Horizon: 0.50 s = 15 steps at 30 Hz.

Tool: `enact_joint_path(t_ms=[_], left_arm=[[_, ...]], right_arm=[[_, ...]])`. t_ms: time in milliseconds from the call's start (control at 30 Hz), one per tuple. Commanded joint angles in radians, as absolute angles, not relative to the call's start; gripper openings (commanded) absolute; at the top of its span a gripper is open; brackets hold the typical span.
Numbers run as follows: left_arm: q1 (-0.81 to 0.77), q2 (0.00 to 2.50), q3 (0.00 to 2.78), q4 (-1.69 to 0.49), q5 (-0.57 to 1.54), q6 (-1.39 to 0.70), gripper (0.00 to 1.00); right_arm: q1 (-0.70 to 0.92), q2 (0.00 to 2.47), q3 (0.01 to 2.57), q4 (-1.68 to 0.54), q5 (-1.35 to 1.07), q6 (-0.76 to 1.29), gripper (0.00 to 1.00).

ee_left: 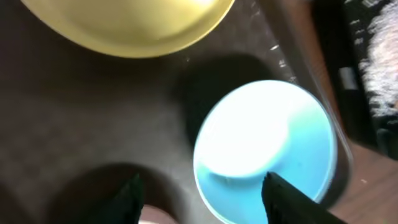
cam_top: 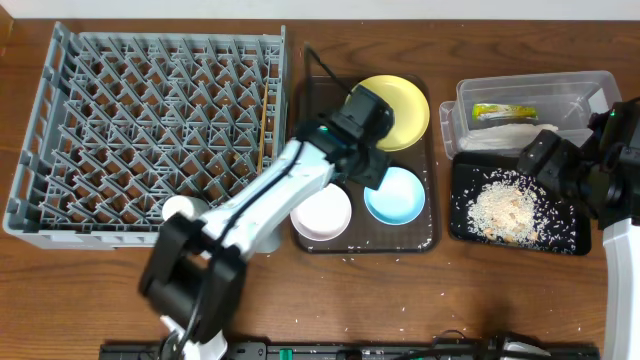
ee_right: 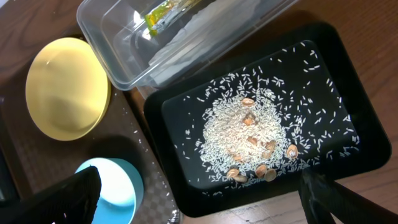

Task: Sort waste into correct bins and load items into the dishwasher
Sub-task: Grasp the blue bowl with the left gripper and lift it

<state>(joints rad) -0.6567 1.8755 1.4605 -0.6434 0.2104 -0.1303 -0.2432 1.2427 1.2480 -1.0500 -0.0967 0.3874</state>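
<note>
Your left tool hangs spread at the rim of the light blue bowl. Your right tool is spread over the black tray, tips in view.

We see the yellow plate blurred and cut by the top edge at the left wrist; the light blue bowl runs off the bottom there; overhead, the left arm hides part of the white bowl.

The left arm stretches diagonally up and rightward from its base at the near edge, the left gripper facing down, jaws apart. The right arm folds inward from the right side, the right gripper spread wide (fingertips barely in view).
</note>
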Motion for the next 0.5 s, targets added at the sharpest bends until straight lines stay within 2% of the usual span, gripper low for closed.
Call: enact_joint_path(t_ms=[0, 100, 267, 333, 467], left_arm=[[-0.648, 1.958, 1.453, -0.610, 0.233, -0.125, 0.63], [-0.651, 2.025, 1.453, -0.587, 0.317, -0.125, 0.56], [-0.654, 2.115, 1.453, -0.572, 0.382, -0.129, 0.33], [-0.654, 2.109, 1.458, -0.561, 0.426, -0.142, 0.08], [-0.653, 2.031, 1.493, -0.598, 0.436, -0.151, 0.07]], right_arm=[[-0.249, 1.242, 1.253, -1.050, -0.094, 0.400, 0.99], [-0.249, 1.242, 1.253, -1.050, -0.094, 0.400, 0.99], [-0.249, 1.242, 1.253, -1.050, -0.094, 0.400, 0.99], [-0.249, 1.242, 1.253, -1.050, -0.094, 0.400, 0.99], [-0.249, 1.242, 1.253, -1.050, -0.094, 0.400, 0.99]])
